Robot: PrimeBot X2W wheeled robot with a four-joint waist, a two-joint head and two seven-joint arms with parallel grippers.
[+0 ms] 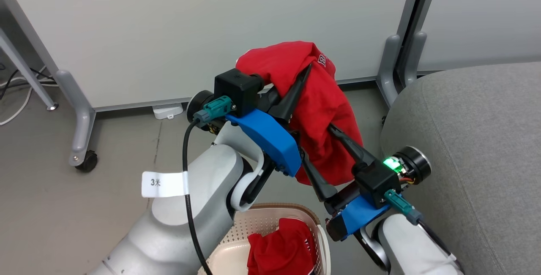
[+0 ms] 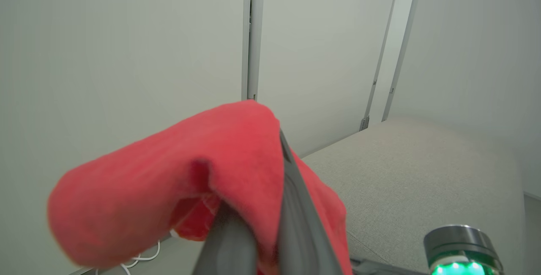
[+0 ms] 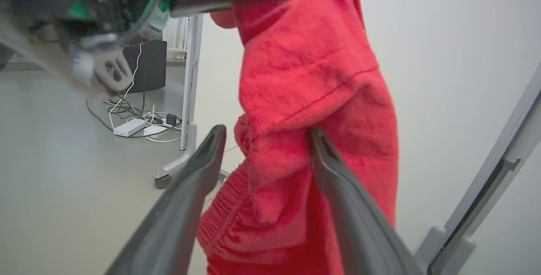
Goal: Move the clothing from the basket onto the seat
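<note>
A red garment of the clothing hangs in the air above the basket, draped over my left gripper, which is shut on its top fold. In the left wrist view the red garment wraps that gripper. My right gripper is open, its two fingers straddling the hanging cloth lower down; the right wrist view has the fabric between those spread fingers. Another red piece lies in the cream basket at the bottom. The grey seat is to the right.
White partition panels stand behind on grey feet, one with a castor at the left and one beside the seat. Cables and a power strip lie on the grey floor.
</note>
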